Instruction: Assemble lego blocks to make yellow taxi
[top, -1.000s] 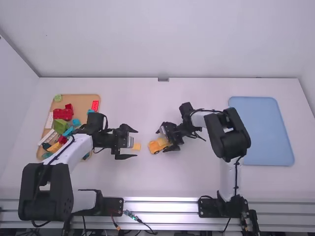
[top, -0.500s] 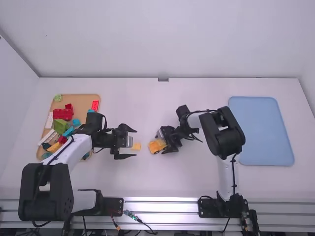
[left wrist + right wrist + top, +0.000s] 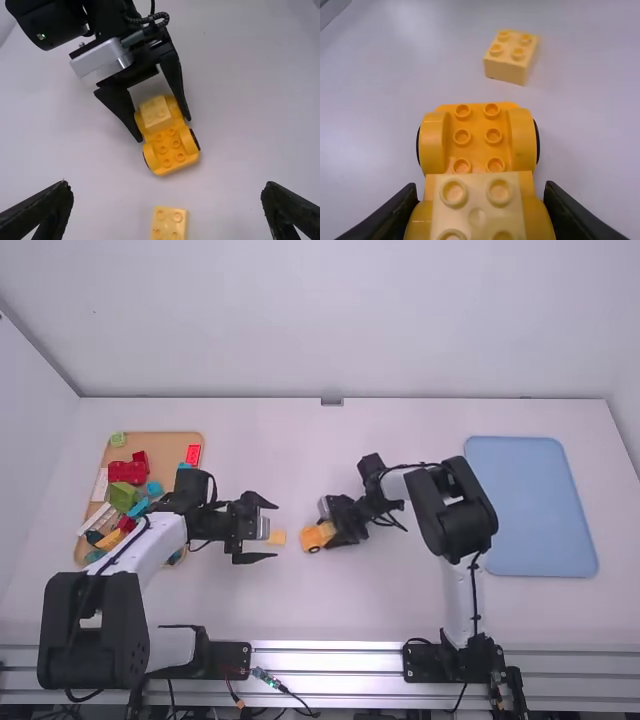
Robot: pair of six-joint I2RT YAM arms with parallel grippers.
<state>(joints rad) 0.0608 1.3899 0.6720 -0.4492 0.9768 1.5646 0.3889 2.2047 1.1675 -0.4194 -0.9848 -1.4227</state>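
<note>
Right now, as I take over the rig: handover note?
Left gripper: open, by the loose pale yellow block, not gripping it.
Right gripper: fingers closed on the wheeled base, at its block-carrying end.
Where: base and loose block between the arms; more blocks on the brown tray.
Done: one pale block on the base.
To do: probably fit the loose block to the base's bare studs.

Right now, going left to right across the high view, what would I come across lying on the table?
Brown tray, small yellow block, yellow toy car, blue tray.
</note>
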